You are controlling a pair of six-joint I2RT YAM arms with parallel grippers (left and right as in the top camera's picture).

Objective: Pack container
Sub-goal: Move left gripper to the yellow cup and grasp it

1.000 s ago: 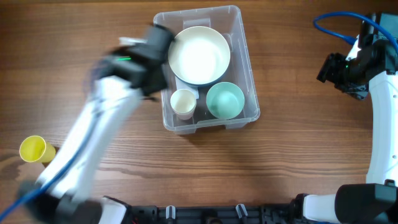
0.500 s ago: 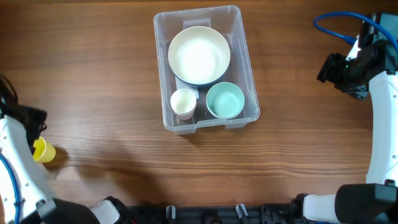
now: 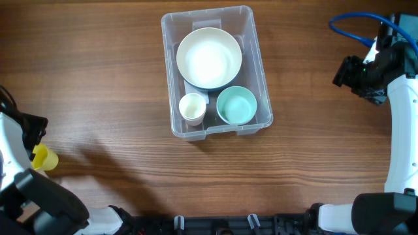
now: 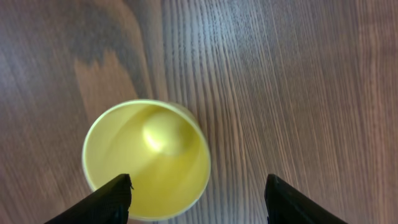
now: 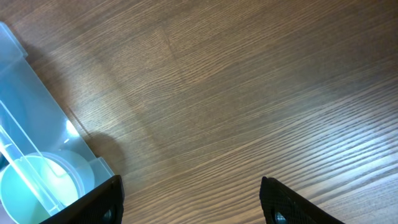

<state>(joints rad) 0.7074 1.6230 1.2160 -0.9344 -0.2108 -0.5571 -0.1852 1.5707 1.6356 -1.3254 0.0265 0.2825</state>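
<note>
your wood-grain table (image 3: pixel 313 163) fills every view, the grain running side to side in the overhead one. the container (image 3: pixel 168 72) sits top centre, holding a big white bowl (image 3: pixel 209 57), a teal bowl (image 3: pixel 236 105) and a small cream cup (image 3: pixel 192 107). at the far left edge, the left gripper (image 4: pixel 196 186) hangs with jaws spread wide over the yellow cup (image 4: pixel 146 158). the right gripper (image 5: pixel 189 186), jaws also apart and empty, is over bare wood well to the container's right.

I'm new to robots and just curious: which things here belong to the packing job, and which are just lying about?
Job: container, white bowl, cream cup, teal bowl, yellow cup, left gripper.
Just part of the robot: blue cable, idle right gripper.
</note>
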